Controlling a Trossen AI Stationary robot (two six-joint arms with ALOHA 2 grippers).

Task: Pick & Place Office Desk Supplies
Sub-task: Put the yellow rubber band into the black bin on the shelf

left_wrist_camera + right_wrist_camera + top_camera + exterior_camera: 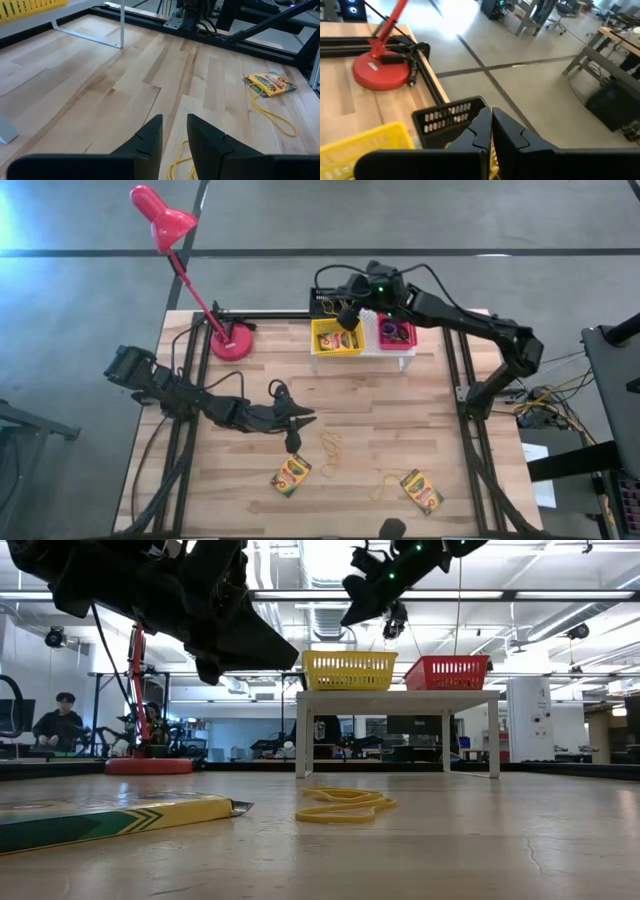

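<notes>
The right gripper (347, 315) is hovering at the far side of the table, above the black basket and just behind the yellow basket. Its fingers (506, 132) are pressed nearly together on something thin and yellow; what it is cannot be told. The yellow basket is sitting on the white riser (400, 351) with a crayon box (343, 340) lying inside it, and the pink-red basket (396, 333) is sitting just to its right.

The left gripper (303, 419) is hanging over the middle of the wooden table (400, 420), its fingers (149, 136) standing a little apart and holding nothing. Just near of it, tan rubber bands (331, 448) are lying on the wood. A second crayon box (291, 475) is lying at the near edge, left of centre, and a third crayon box (421, 489) is lying to the right, with another rubber band (386, 483) touching it. The red lamp (232, 340) is standing at the far left.
</notes>
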